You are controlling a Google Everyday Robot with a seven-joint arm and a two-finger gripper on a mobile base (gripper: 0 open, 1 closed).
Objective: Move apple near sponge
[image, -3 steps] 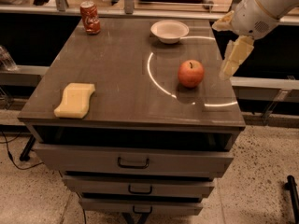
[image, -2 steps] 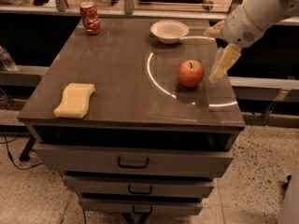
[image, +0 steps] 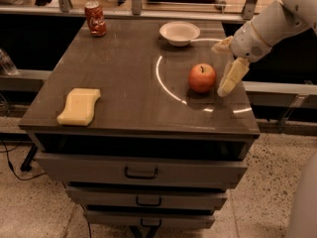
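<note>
- Our gripper (image: 225,68) hangs just right of the apple (image: 202,78), jaws apart, empty — a nudge could roll it away
- The sponge (image: 79,106) lies well apart, front left — a weak grasp could drop the apple midway

White arm (image: 277,24), seemingly cream hand (image: 220,71), right

Pale cream 2-finger gripper (image: 231,78): shifted left and lower from its earlier spot, and ended just beside the right flank of the round red-orange apple (image: 201,78).
</note>
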